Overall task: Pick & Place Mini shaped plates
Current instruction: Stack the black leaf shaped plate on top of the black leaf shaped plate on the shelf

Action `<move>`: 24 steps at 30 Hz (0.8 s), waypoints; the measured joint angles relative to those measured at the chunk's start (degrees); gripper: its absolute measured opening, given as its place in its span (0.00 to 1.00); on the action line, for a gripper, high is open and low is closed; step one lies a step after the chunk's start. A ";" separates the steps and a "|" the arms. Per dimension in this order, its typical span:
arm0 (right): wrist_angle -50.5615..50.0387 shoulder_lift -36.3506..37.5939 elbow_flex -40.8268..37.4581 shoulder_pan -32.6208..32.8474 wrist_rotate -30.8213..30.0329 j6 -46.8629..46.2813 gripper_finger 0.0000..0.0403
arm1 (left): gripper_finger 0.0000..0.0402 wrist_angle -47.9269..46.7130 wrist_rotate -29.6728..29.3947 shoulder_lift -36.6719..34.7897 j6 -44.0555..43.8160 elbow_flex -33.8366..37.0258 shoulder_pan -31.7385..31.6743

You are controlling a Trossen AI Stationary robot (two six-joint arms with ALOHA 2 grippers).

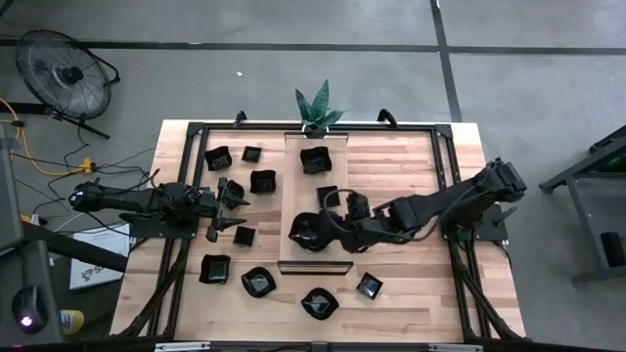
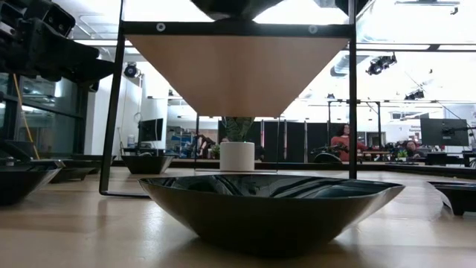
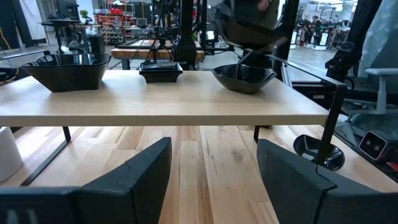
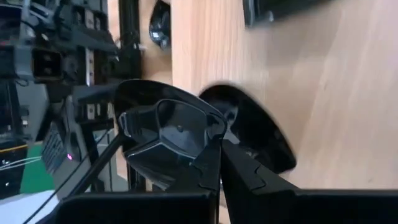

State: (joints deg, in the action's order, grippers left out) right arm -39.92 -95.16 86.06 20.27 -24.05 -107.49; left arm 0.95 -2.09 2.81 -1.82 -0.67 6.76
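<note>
Glossy black plate (image 4: 168,134), wavy rim, pinched by its edge in right gripper (image 1: 330,217), fingers closed, above board's (image 1: 352,161) left near part. Second plate (image 4: 261,134) beneath on board; two more farther along. Other plates (image 1: 259,282) scattered across table (image 1: 421,293). Plant pot (image 1: 317,125) at far edge. Left gripper (image 1: 227,209) left of board, low, fingers (image 3: 140,168) part open, empty.

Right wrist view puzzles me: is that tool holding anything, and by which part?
Yes: right tool pinches a glossy black mini plate by its rim.
</note>
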 joint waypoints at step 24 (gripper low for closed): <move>-3.35 -2.12 0.00 0.90 4.06 -8.12 0.00 | 0.58 0.00 0.00 0.02 0.01 0.00 0.00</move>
State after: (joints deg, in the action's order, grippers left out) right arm -43.27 -97.27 86.06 21.17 -19.99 -115.61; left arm 0.95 -2.09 2.83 -1.82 -0.67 6.76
